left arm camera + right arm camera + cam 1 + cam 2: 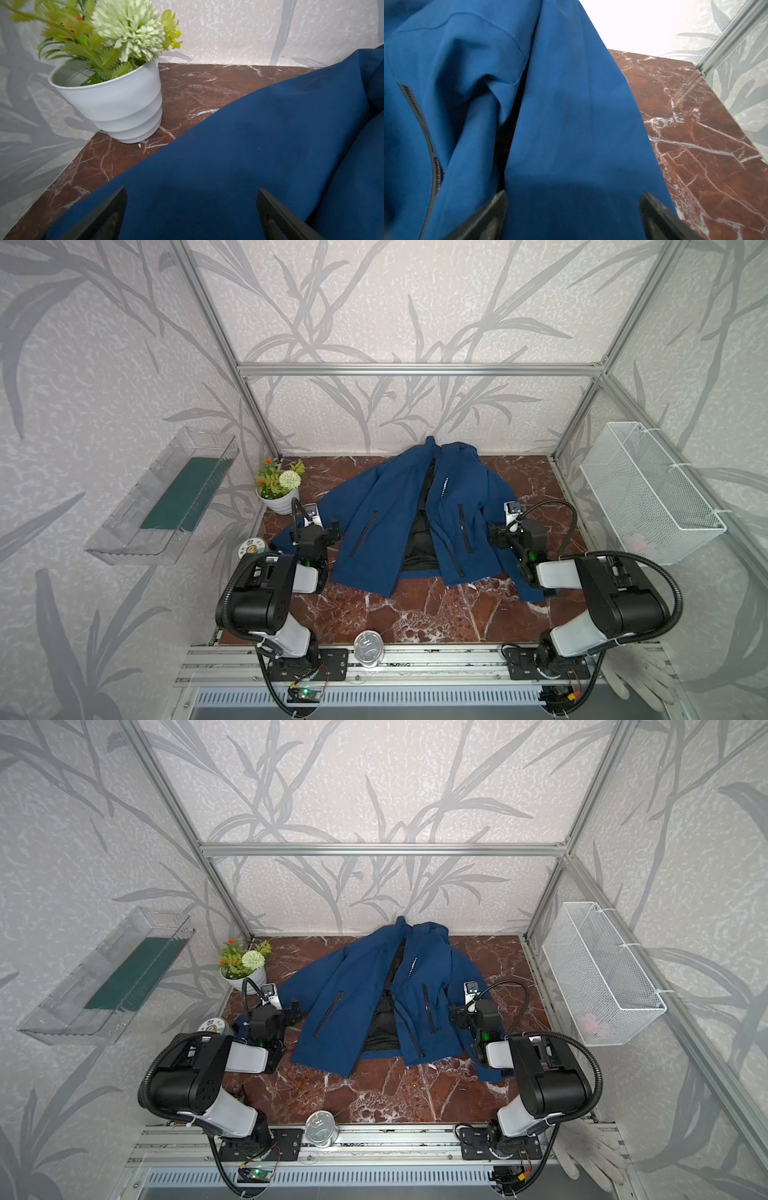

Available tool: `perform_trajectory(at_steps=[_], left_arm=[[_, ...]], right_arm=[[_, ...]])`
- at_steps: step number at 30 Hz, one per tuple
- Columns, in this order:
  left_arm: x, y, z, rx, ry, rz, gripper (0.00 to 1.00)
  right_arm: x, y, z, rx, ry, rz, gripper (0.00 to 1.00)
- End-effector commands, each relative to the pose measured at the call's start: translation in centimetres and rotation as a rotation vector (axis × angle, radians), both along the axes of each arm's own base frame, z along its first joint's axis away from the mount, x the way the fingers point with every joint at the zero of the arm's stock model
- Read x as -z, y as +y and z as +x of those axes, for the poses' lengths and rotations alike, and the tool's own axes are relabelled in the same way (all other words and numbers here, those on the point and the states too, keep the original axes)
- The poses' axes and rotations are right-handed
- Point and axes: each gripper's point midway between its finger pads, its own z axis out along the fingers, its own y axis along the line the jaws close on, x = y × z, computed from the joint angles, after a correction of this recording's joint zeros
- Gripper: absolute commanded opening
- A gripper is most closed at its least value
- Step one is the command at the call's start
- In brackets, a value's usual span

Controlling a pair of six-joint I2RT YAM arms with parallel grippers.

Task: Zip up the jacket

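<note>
The navy-blue jacket (pixel 386 514) (pixel 353 1002) lies face up on the marble table, collar toward the back wall. Its front is parted, showing black lining (pixel 419 539) between the two panels. My left gripper (pixel 330 531) (pixel 293 1011) hovers over the jacket's left sleeve, jaws wide apart with only blue cloth (pixel 207 166) beneath them. My right gripper (pixel 496 537) (pixel 457 1015) hovers over the right sleeve (pixel 571 124), also open and holding nothing. A black pocket zipper (pixel 423 128) shows in the right wrist view.
A white pot of artificial flowers (pixel 279 489) (pixel 116 104) stands at the back left, close to the left sleeve. A round tin (pixel 251 549) sits behind the left arm. A metal can (pixel 368 647) stands at the front edge. A wire basket (pixel 648 493) hangs on the right wall.
</note>
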Motion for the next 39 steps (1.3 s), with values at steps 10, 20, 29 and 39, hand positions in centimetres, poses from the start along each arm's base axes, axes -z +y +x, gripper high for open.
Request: perform_trajectory(at_steps=[10, 20, 29, 39], left_arm=[[-1.1, 0.4, 0.6, -0.014, -0.028, -0.004, 0.99], [-0.8, 1.0, 0.8, -0.028, -0.015, -0.033, 0.99], [-1.1, 1.3, 0.6, -0.049, -0.024, -0.023, 0.99], [-12.8, 1.8, -1.8, -0.152, 0.108, -0.072, 0.99]], right_arm=[[-1.7, 0.0, 0.8, 0.002, -0.051, 0.005, 0.99], [-1.7, 0.0, 0.8, 0.004, -0.051, 0.006, 0.99], [-1.8, 0.0, 0.8, 0.004, -0.052, 0.005, 0.99], [-8.5, -0.1, -4.3, 0.192, 0.127, 0.062, 0.99]])
